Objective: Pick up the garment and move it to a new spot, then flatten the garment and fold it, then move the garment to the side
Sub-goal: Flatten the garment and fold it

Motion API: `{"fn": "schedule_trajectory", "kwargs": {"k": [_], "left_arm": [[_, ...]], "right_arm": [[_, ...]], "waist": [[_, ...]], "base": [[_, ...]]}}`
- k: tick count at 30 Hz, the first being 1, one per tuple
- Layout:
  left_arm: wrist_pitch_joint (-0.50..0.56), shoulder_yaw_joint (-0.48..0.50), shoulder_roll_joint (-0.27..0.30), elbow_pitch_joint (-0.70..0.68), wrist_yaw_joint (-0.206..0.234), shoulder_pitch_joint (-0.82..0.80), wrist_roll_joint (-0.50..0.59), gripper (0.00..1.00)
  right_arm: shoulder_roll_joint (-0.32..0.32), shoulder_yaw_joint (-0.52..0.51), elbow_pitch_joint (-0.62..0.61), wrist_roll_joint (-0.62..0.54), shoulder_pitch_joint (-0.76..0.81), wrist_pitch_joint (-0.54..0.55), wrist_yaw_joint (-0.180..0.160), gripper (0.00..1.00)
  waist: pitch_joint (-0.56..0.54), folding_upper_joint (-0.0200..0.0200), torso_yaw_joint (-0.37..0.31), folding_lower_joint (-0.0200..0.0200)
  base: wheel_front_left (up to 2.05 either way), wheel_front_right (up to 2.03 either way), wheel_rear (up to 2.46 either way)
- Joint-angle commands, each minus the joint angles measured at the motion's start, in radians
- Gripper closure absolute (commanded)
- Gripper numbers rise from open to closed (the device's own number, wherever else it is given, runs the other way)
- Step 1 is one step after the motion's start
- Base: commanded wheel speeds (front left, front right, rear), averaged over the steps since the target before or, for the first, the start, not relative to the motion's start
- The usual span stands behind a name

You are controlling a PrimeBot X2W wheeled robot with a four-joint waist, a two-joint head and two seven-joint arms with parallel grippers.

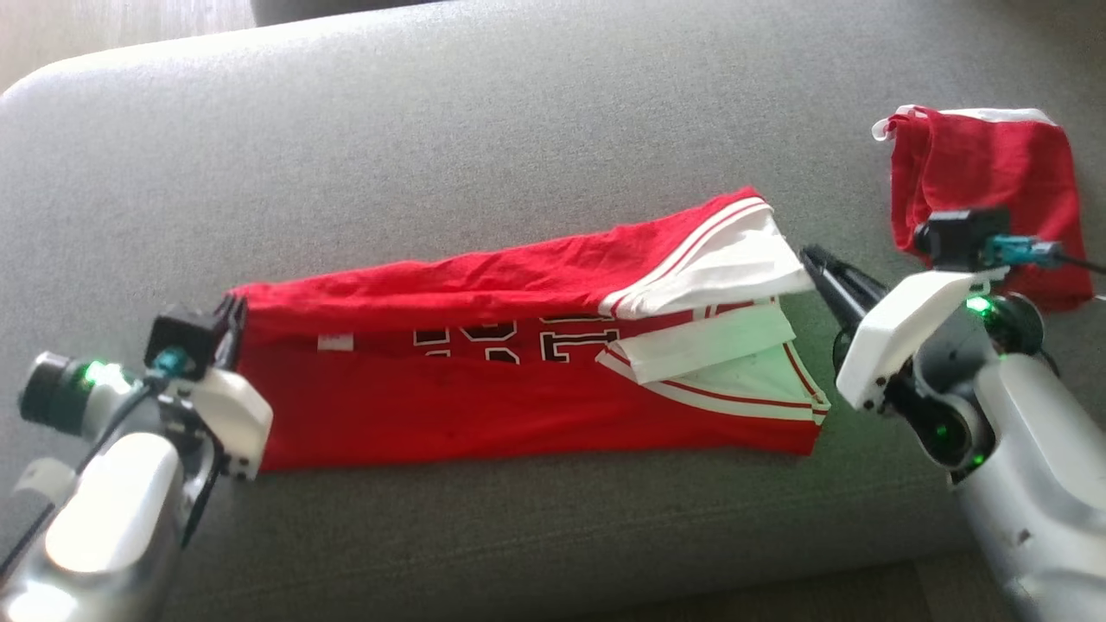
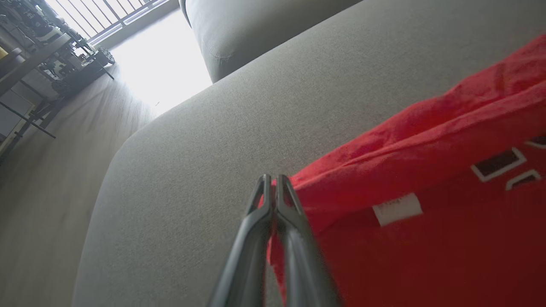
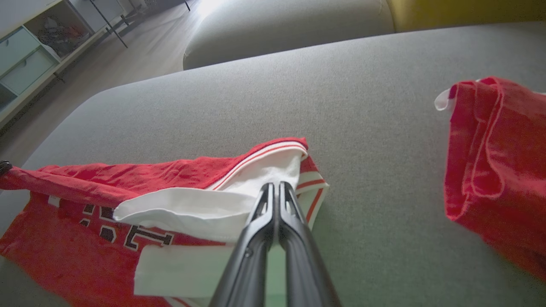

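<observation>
Since both of my grippers are closed on cloth, what matters is how that cloth will behave. My left gripper [image 1: 233, 313] has its two dark fingers pressed together on the hem end of the red knit jersey with white striped sleeves and black-and-white lettering [image 1: 484, 389]. In the left wrist view a sliver of red shows between those fingers, so I judge the top layer is pinched there. My right gripper [image 1: 810, 257] is likewise shut, its tips nipping the edge of the white sleeve [image 1: 734, 269] at the opposite end. The jersey lies across the middle of the grey woven sofa cushion [image 1: 518, 130], folded over along its length so the lettering is half covered.

It looks light, thin and limp. I expect it to sag between my two holds, slide over itself and keep no shape. A pinch on one layer may peel it off the layer below, so the hem, seams and striped sleeve band seem the surer places to hold.

Well apart to my right lies a second red cloth with white trim [image 1: 985, 173], folded roughly square. As for containers, the right wrist view has a white shelf unit with pale drawers [image 3: 25, 51] across the floor. The drawers look shut, and an open compartment beside them holds a dark jumble too small to make out.
</observation>
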Motion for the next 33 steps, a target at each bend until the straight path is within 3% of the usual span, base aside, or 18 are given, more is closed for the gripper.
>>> {"fn": "schedule_trajectory", "kwargs": {"k": [1, 13, 15, 16, 17, 18, 25, 33], "left_arm": [[0.007, 0.027, 0.059, -0.035, -0.008, -0.018, 0.011, 1.00], [0.053, -0.012, 0.087, -0.085, -0.009, 0.029, 0.020, 1.00], [0.052, -0.015, 0.088, -0.088, -0.005, 0.035, 0.020, 0.45], [0.055, -0.019, 0.087, -0.088, -0.004, 0.040, 0.020, 0.07], [0.061, -0.023, 0.086, -0.088, -0.005, 0.046, 0.018, 0.00], [0.067, -0.026, 0.087, -0.086, -0.007, 0.050, 0.017, 0.00], [0.097, -0.027, 0.091, -0.093, -0.004, 0.077, -0.004, 0.00], [0.036, 0.053, 0.099, -0.192, 0.081, 0.117, -0.063, 0.00]], "right_arm": [[-0.022, -0.007, -0.064, 0.002, 0.005, 0.027, 0.000, 1.00], [-0.020, -0.070, -0.216, -0.069, 0.124, 0.218, 0.000, 1.00], [-0.011, -0.073, -0.226, -0.080, 0.142, 0.245, 0.000, 1.00], [-0.008, -0.070, -0.230, -0.080, 0.153, 0.265, 0.000, 0.89], [-0.008, -0.065, -0.237, -0.082, 0.163, 0.285, 0.000, 0.39], [-0.009, -0.064, -0.244, -0.084, 0.172, 0.303, 0.000, 0.00], [-0.008, -0.131, -0.268, -0.178, 0.199, 0.335, 0.000, 0.00], [0.058, -0.227, -0.296, -0.292, 0.197, 0.198, 0.000, 0.00]], "waist": [[-0.004, -0.0001, -0.001, 0.0000], [-0.015, -0.0001, -0.001, 0.0000], [-0.019, -0.0001, 0.000, 0.0000], [-0.022, -0.0001, 0.001, 0.0000], [-0.024, -0.0001, 0.001, 0.0000], [-0.028, -0.0001, 0.002, 0.0000], [-0.060, -0.0001, 0.005, 0.0000], [-0.110, -0.0001, 0.016, 0.0000]], "base": [[0.00, 0.00, 0.00], [0.00, 0.00, 0.00], [0.00, 0.00, 0.00], [0.00, 0.00, 0.00], [0.00, 0.00, 0.00], [0.00, 0.00, 0.00], [0.00, 0.00, 0.00], [0.00, 0.00, 0.00]]}}
